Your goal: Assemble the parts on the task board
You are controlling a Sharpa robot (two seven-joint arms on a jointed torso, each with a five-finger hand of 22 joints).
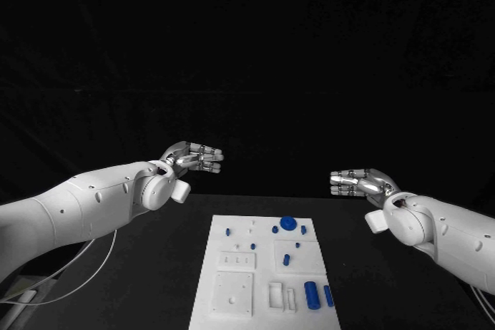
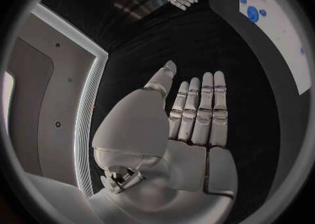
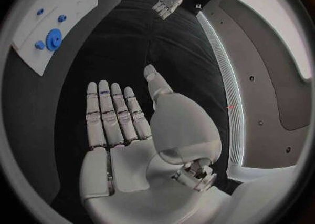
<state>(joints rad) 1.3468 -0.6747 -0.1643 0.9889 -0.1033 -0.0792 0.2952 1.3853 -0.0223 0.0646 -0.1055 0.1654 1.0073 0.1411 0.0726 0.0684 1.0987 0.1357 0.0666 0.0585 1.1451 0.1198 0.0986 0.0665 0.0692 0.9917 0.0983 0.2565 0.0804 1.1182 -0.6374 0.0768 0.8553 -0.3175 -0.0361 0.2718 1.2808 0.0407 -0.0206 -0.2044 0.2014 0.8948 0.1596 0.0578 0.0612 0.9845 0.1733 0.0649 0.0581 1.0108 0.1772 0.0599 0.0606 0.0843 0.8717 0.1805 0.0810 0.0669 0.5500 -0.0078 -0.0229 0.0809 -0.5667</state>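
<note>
Overhead, the task board point(image 1: 263, 269) lies at six o'clock on the black table point(image 1: 165, 273), a long white plate running away from the robot. Its small blue parts are scattered across it: a round blue disc point(image 1: 287, 221) at the far end, toward one o'clock of the board's centre, a few tiny blue pieces just nearer than it, and two blue cylinders point(image 1: 312, 295) lying flat at the near end, toward five o'clock. Pale moulded blocks point(image 1: 233, 294) take up the near left of the board.

Both hands hang well above and beyond the board, touching none of it. The left hand point(image 1: 193, 159) sits at ten o'clock and the right hand point(image 1: 359, 182) at three o'clock, well apart, fingertips pointing toward each other.

From above the fingers look bent and bunched; the wrist cameras settle it. The left wrist view shows the left hand point(image 2: 193, 116) flat, fingers straight and side by side, thumb angled off, holding nothing, with the board's point(image 2: 279, 40) far end and the disc point(image 2: 252, 13) past the fingertips. The right wrist view shows the right hand point(image 3: 118, 124) likewise flat and empty, with the board point(image 3: 52, 19) and its disc point(image 3: 54, 39) beyond it.

Nothing stands between either hand and the board.
</note>
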